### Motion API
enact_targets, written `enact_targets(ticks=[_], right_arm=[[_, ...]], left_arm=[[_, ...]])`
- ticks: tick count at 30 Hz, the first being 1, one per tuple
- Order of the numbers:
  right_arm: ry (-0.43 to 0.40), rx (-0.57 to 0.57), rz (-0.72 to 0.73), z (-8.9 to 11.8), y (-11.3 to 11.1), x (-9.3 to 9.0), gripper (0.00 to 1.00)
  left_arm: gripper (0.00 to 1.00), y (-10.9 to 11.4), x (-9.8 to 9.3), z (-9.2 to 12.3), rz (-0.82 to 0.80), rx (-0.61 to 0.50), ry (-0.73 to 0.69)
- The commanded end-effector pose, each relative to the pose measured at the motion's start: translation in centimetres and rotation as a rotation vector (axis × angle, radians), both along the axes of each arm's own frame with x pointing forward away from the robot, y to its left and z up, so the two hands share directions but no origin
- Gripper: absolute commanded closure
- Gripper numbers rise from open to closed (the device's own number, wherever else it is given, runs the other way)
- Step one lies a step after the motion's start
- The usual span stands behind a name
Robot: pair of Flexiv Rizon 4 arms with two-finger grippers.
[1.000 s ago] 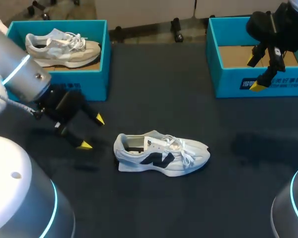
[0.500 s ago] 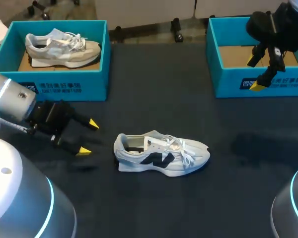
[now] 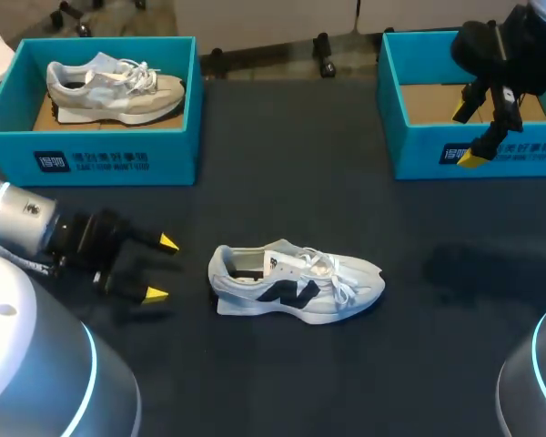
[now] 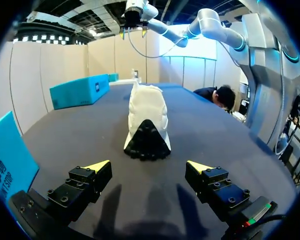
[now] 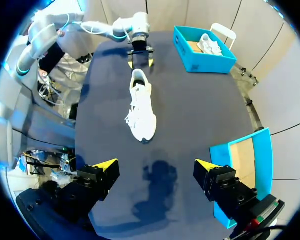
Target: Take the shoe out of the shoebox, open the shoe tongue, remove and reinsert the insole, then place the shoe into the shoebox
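Shoe (image 3: 296, 282) on table (image 3: 291, 164), left pincer (image 3: 161, 268) beside its heel

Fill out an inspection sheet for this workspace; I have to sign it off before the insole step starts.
surface: dark, flat table.
job's things: white shoe standing on its sole mid-table, heel toward the left arm; right shoebox open, no shoe seen inside.
clutter: left shoebox holding a grey shoe; nothing else seen.
tools: left tool open, low behind the white shoe's heel, not touching it; right tool open, held high by the right shoebox.
cables: nothing seen on the table.
surroundings: nothing seen reaching over the table.
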State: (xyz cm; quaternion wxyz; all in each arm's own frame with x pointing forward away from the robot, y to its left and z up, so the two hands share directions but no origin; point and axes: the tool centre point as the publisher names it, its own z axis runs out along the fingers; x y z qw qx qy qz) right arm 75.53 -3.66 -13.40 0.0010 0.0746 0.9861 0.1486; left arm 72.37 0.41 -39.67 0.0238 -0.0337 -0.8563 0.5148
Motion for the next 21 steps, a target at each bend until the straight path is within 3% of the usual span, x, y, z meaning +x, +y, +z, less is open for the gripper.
enact_targets(ticks=[1,21], right_arm=[[0.004,-0.003,0.001,-0.01,0.11,0.21,0.00],[0.004,-0.003,0.001,-0.01,0.11,0.21,0.00]], left_arm=[[0.00,0.34,-0.69,-0.49,0.019,-0.035,-0.021],[0.00,0.62,-0.74,-0.55,0.035,-0.067,-0.012]])
